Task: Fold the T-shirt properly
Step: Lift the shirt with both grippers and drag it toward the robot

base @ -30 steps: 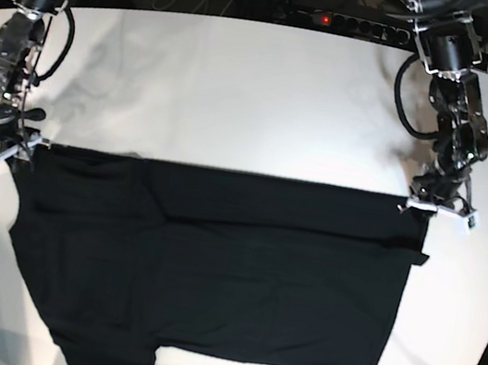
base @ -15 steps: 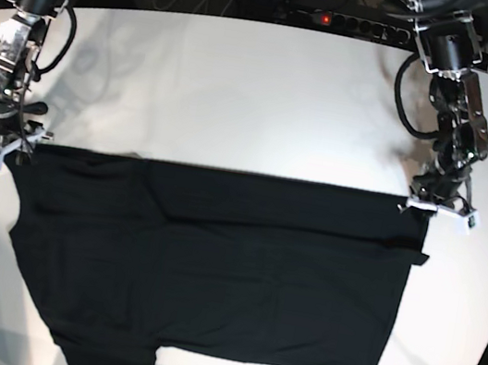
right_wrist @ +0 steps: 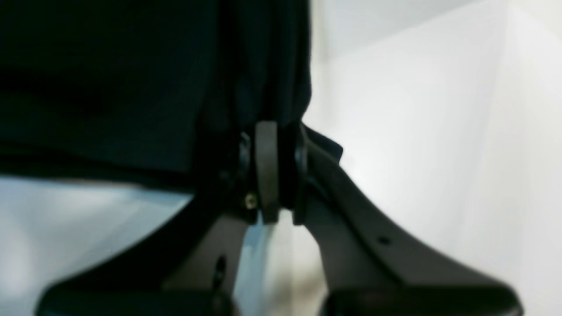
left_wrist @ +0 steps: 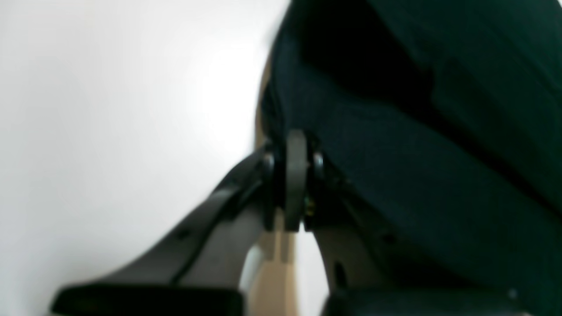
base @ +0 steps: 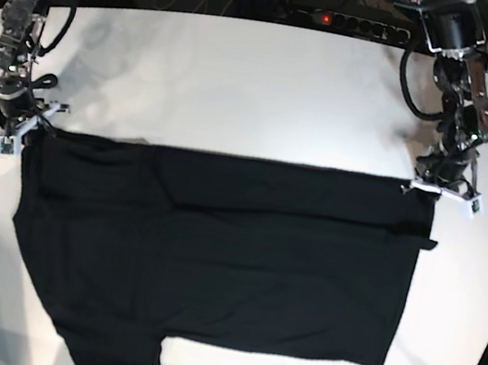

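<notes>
**Both grippers pinch the shirt's top corners**

The black T-shirt (base: 212, 262) lies flat on the white table (base: 241, 88), spread wide, with one sleeve sticking out at the bottom near the front edge. The left gripper (base: 442, 190) is at the shirt's top corner on the right side of the base view. Its jaws are closed on the cloth. The right gripper (base: 12, 126) is at the other top corner. Its jaws are closed on the cloth too. The top edge runs straight between them.
</notes>
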